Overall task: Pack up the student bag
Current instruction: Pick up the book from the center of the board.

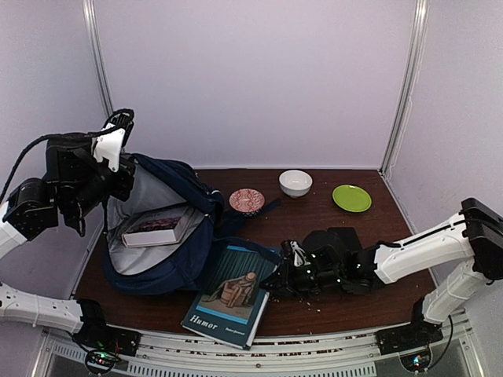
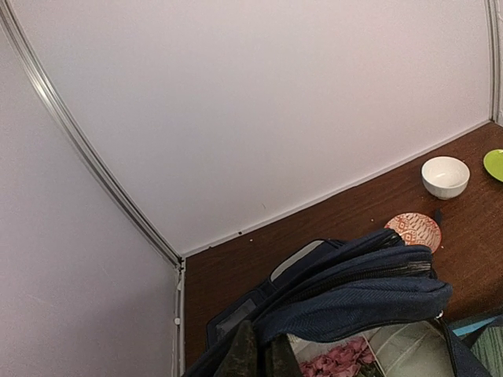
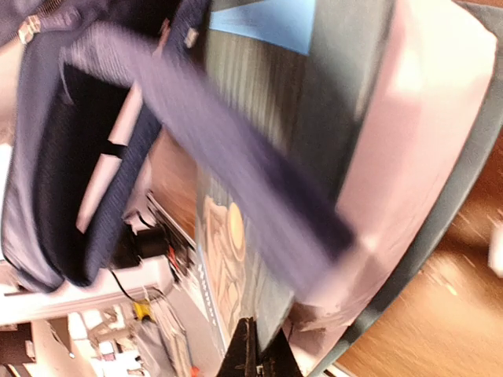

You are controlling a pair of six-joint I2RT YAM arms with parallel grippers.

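Note:
The navy student bag (image 1: 189,267) lies open at the left of the table, with a book with pink flowers (image 1: 157,228) inside it. My left gripper (image 1: 119,174) is shut on the bag's upper rim and holds the mouth open. In the left wrist view its fingers (image 2: 240,357) pinch the navy fabric (image 2: 361,298). A teal "Humor" book (image 1: 232,302) lies in front of the bag, partly under its strap. My right gripper (image 1: 277,276) is shut on the book's right edge. The right wrist view shows the cover (image 3: 259,118) clamped between the fingers (image 3: 245,353), with a bag strap (image 3: 220,141) across it.
A red patterned bowl (image 1: 247,200), a white bowl (image 1: 295,182) and a green plate (image 1: 351,198) stand along the back of the table. White walls close in the left, back and right sides. The metal rail runs along the near edge.

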